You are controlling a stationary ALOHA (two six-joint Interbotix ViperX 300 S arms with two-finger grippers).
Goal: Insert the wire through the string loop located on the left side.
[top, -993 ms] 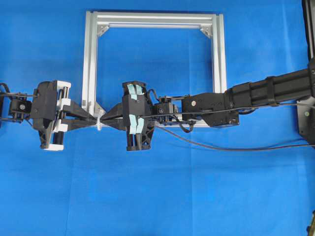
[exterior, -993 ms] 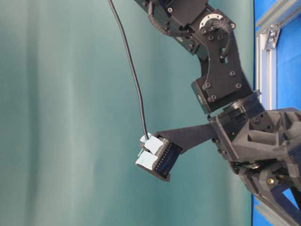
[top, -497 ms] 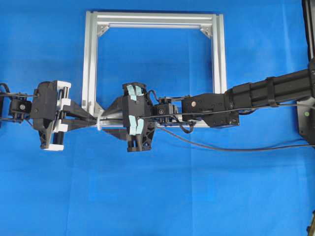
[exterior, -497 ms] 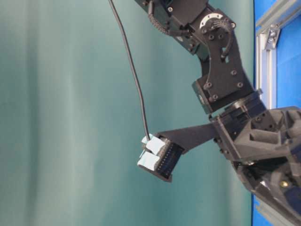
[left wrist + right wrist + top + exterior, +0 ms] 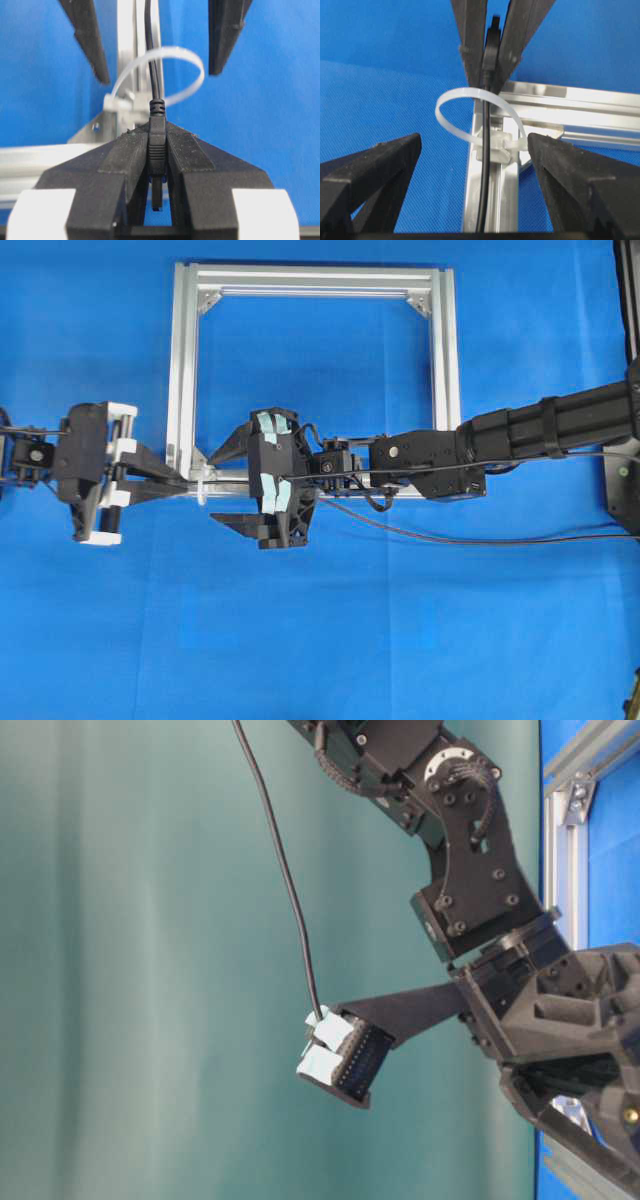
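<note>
The wire (image 5: 151, 55) was seen threaded through the string loop (image 5: 165, 75) at the frame's (image 5: 183, 360) lower left corner, at about eight o'clock in the overhead view. Its moulded plug (image 5: 157, 145) was clamped between the closed fingers of the left hand (image 5: 160, 480), which lay just outside the frame at nine o'clock. The right hand (image 5: 230, 488) was spread wide, with one finger on each side of the loop and nothing held; the cable ran freely between its fingers.

The wire was judged light and limp: in the overhead view it ran in a slack curve (image 5: 285, 880), so little stiffness could be counted on away from the plug. The plug's hard ribbed body was judged the best place to be gripped, since it would not buckle or roll as the thin cable would. The smooth cable jacket was thought likely to slide through a loose grip, and through the loop with little drag.

The loop was taken for a thin, springy plastic tie standing off the bar. It was expected to bend if the plug caught it, so a straight, gentle pull was judged safer than a sideways one
</note>
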